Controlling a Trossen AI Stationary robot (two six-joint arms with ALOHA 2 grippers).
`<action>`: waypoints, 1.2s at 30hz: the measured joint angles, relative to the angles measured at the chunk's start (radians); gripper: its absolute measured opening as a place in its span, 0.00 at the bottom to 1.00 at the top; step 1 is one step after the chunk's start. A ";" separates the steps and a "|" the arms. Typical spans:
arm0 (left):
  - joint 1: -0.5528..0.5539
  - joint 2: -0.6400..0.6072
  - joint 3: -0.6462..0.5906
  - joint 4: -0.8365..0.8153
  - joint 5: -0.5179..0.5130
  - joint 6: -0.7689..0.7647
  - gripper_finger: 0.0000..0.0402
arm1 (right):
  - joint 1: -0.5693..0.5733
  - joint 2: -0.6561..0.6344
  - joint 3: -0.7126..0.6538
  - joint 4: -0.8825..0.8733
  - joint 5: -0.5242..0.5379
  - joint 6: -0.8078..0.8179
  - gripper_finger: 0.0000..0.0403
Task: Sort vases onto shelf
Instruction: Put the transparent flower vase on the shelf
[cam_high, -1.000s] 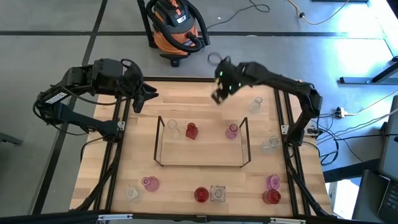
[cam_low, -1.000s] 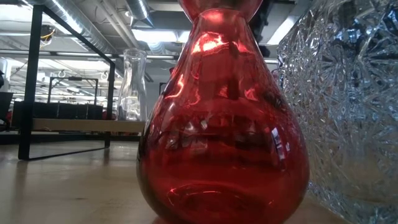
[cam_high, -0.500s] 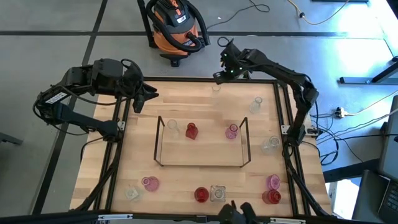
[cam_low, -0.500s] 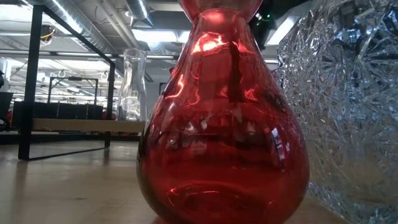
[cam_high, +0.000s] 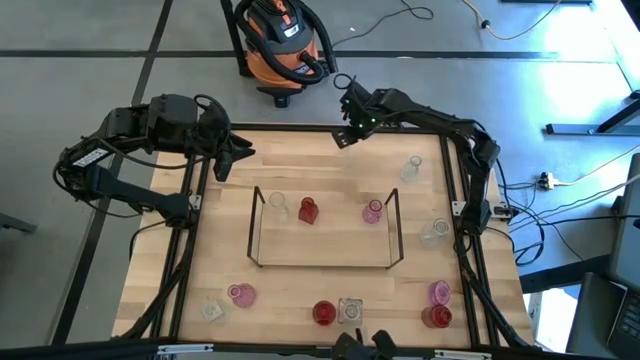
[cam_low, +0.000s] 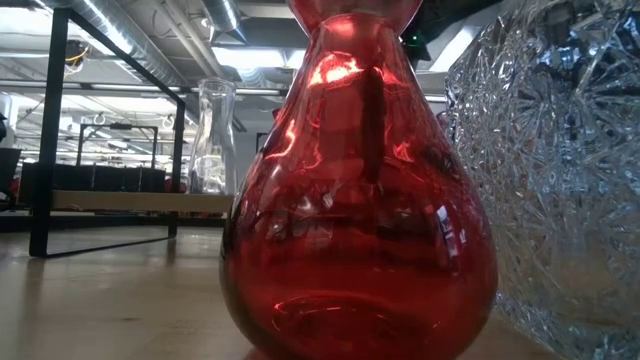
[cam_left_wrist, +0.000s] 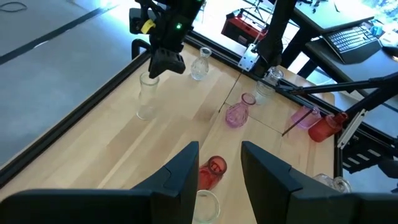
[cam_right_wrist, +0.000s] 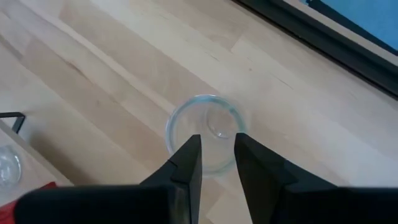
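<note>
- Picking up is the step in hand: the right gripper (cam_high: 345, 137) hangs at the upper middle of the high view, above a clear vase (cam_left_wrist: 148, 94), fingers apart and holding nothing.
- Next, it must be lowered and closed on the glass.
- The shelf (cam_high: 325, 228) holds three vases.
- The left gripper (cam_left_wrist: 219, 167) waits, open and empty.
- A tall clear vase (cam_high: 412, 168) stands nearby.

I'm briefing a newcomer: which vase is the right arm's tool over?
Start at the wire shelf mid-table, then look to the table's far edge. Under the right tool stands a clear glass vase, alone there, straight-sided, unlike the coloured vases.
</note>
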 joint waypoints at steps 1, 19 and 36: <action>0.000 0.000 0.000 0.000 0.000 0.000 0.28 | 0.000 0.001 0.000 -0.001 -0.001 0.000 0.23; 0.000 0.000 0.000 0.000 0.000 -0.001 0.28 | 0.000 0.006 0.173 -0.102 0.103 -0.003 0.23; 0.000 0.000 0.000 0.000 0.000 0.003 0.28 | 0.014 0.121 0.174 -0.174 0.018 -0.002 0.23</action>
